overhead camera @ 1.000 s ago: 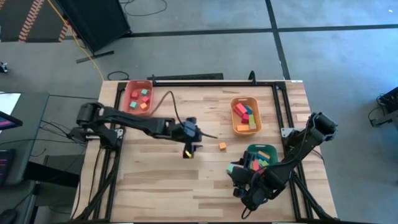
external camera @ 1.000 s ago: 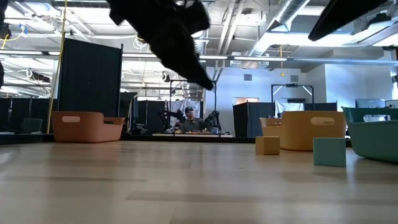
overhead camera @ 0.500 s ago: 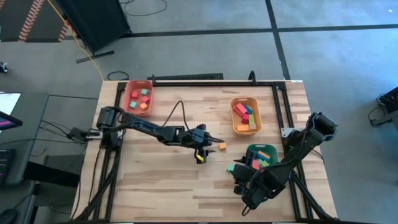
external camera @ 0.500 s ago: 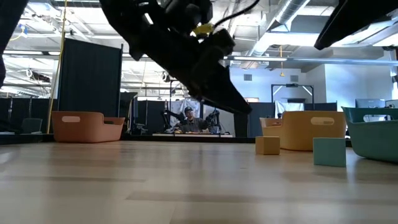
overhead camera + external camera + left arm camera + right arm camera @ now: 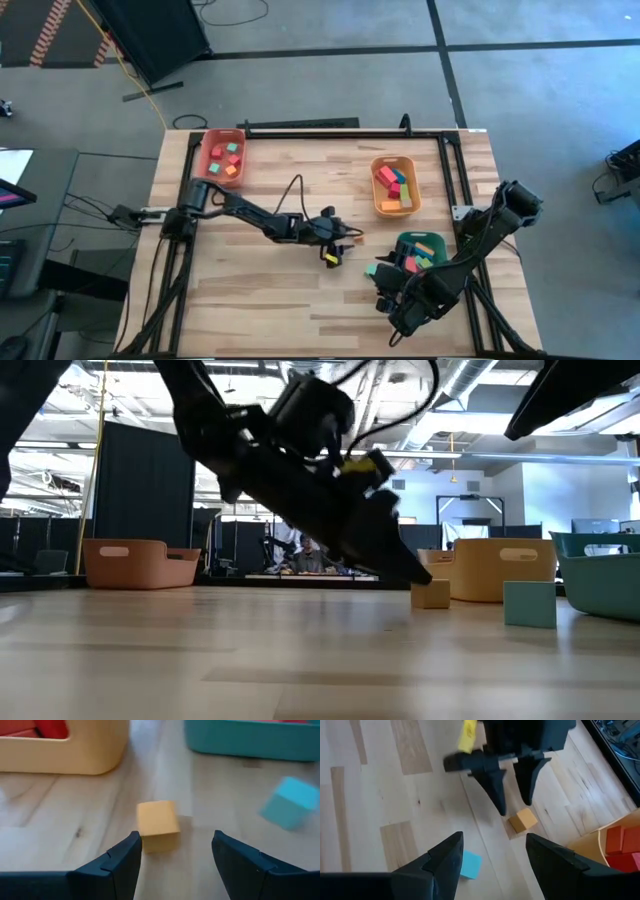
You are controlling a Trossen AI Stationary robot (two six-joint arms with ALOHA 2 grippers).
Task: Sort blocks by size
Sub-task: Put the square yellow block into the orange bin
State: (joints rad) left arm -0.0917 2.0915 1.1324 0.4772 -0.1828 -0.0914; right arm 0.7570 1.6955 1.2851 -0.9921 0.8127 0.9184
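Left gripper: the left gripper (image 5: 349,236) is stretched to the middle of the table (image 5: 250,290); its fingers (image 5: 117,862) are spread open and hold nothing; the tips are low, just beside the orange cube, which sits a little in front of the gap between them.
Orange cube: a small orange cube (image 5: 158,826) lies alone on the wood, between the left gripper and the orange tray; I cannot tell if a fingertip touches it.
Teal cube: a teal cube (image 5: 290,803) lies on the table just beside the green tray, well apart from the orange cube.
Right gripper: the right gripper (image 5: 385,292) waits at the near right part of the table, beside the green tray; its fingers (image 5: 445,862) are open wide and empty.
Orange tray: the orange tray (image 5: 377,200) on the right holds red, orange and teal blocks.
Green tray: the green tray (image 5: 438,240) near the right arm holds red, orange and green blocks.
Red-orange tray: the red-orange tray (image 5: 208,150) at the far left corner holds small red, green and orange blocks.
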